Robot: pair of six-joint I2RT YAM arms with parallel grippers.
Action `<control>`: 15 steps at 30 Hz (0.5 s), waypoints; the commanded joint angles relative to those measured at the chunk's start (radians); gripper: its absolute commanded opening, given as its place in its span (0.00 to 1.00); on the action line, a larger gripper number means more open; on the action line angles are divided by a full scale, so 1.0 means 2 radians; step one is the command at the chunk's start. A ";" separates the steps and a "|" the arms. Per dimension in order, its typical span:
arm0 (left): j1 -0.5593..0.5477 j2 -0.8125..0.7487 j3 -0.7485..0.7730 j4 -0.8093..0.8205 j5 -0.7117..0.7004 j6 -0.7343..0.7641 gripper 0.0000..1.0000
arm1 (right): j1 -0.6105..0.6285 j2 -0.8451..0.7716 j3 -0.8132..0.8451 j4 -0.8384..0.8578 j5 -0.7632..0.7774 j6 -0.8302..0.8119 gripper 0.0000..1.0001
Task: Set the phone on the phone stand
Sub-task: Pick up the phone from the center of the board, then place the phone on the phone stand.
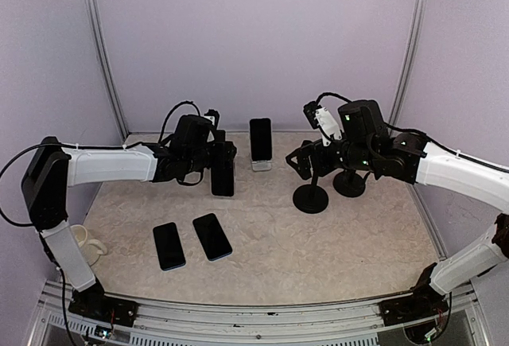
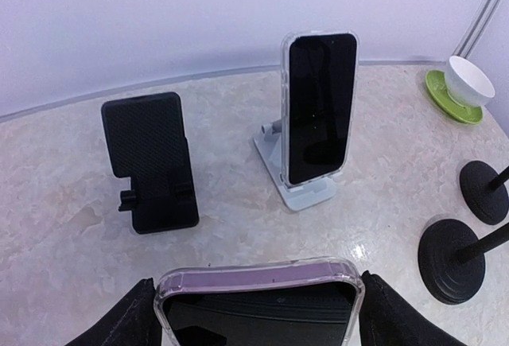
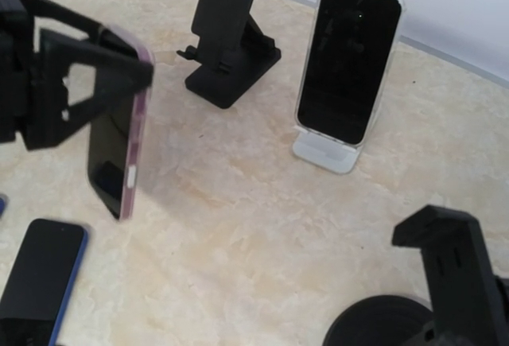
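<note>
Left fingers pinch a purple-cased phone by its edges; the empty black stand sits ahead-left of them. Best lowered squarely, screen outward. Right fingers spread, empty.

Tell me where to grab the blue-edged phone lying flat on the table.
Take the blue-edged phone across its two long edges, near mid-length, coming straight down from above. It lies flat, dark face up, so probably only its thin sides offer purchase.
</note>
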 commanded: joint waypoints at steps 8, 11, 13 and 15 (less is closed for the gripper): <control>0.000 -0.056 -0.012 0.076 -0.097 0.069 0.00 | -0.005 -0.009 -0.006 0.012 -0.001 0.001 1.00; 0.003 -0.051 -0.006 0.085 -0.108 0.082 0.00 | -0.005 -0.010 -0.006 0.012 -0.002 0.002 1.00; 0.006 -0.047 0.001 0.091 -0.115 0.089 0.00 | -0.005 -0.011 -0.007 0.011 -0.002 0.004 1.00; 0.009 -0.043 0.003 0.099 -0.118 0.096 0.00 | -0.005 -0.013 -0.009 0.011 -0.003 0.005 1.00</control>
